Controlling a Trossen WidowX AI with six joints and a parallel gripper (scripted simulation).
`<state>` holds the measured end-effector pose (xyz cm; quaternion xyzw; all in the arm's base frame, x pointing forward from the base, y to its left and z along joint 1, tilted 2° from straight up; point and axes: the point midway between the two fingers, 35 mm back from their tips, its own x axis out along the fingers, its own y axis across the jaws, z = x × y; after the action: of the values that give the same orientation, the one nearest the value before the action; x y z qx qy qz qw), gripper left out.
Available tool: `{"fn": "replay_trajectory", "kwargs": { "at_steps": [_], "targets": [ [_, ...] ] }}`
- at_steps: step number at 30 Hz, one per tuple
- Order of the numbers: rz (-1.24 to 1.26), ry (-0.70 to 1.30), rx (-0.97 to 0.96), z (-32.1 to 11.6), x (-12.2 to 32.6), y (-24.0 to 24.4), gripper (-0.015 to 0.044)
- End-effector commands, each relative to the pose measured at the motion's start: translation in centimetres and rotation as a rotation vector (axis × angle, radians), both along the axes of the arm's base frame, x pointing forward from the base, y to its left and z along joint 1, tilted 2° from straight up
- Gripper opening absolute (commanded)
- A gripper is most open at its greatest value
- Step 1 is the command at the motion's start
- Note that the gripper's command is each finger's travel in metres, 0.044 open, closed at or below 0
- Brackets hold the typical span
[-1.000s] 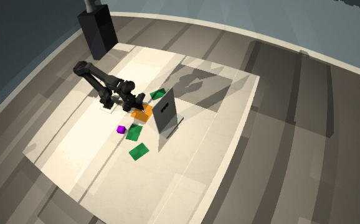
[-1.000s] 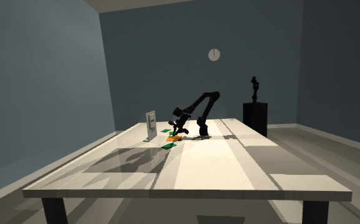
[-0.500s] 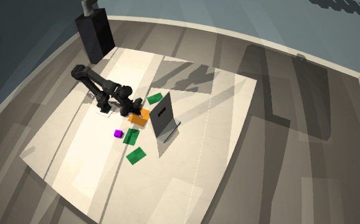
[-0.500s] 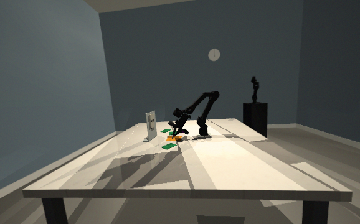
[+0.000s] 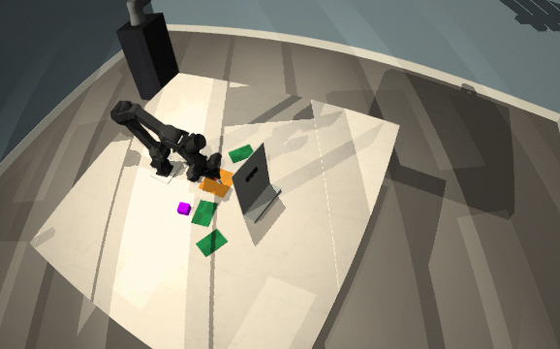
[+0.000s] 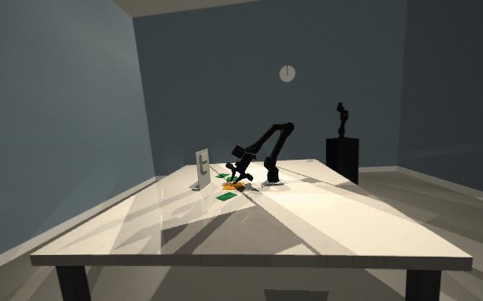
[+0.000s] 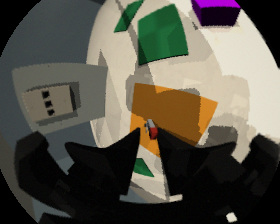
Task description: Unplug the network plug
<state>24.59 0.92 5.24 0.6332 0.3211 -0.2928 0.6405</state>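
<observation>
The small plug (image 7: 151,130), grey with a red part, is at the fingertips, over or on the orange marked square (image 5: 214,188) (image 6: 228,187) (image 7: 166,107). My gripper (image 5: 218,179) (image 6: 232,185) (image 7: 148,129) points down low at the square. Its fingers are slightly open, with a narrow gap beside the plug, which is close to the right fingertip in the wrist view. Whether a finger still touches the plug is too small to tell. The upright grey panel (image 5: 252,196) (image 6: 200,181) (image 7: 93,77) stands apart from the plug, and its socket block (image 7: 31,102) shows three dark openings.
Green patches (image 5: 204,213) (image 5: 211,242) (image 5: 240,153) (image 6: 226,196) (image 7: 162,35) lie around the orange square. A purple cube (image 5: 183,208) (image 7: 217,12) stands on the robot's side of the table. The panel rises close beyond the orange square.
</observation>
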Motion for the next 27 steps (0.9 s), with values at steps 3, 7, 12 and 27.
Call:
{"fn": "replay_trajectory", "kwargs": {
  "at_steps": [3, 7, 12, 27],
  "targets": [
    [0.0, 0.0, 0.0, 0.0, 0.0, 0.0, 0.0156],
    [0.0, 0.0, 0.0, 0.3, -0.2, 0.0, 0.0156],
    [0.001, 0.001, 0.0, 0.7, -0.4, 0.0, 0.0156],
    [0.003, 0.003, 0.0, 1.7, -1.3, 0.0, 0.0156]
  ]
}}
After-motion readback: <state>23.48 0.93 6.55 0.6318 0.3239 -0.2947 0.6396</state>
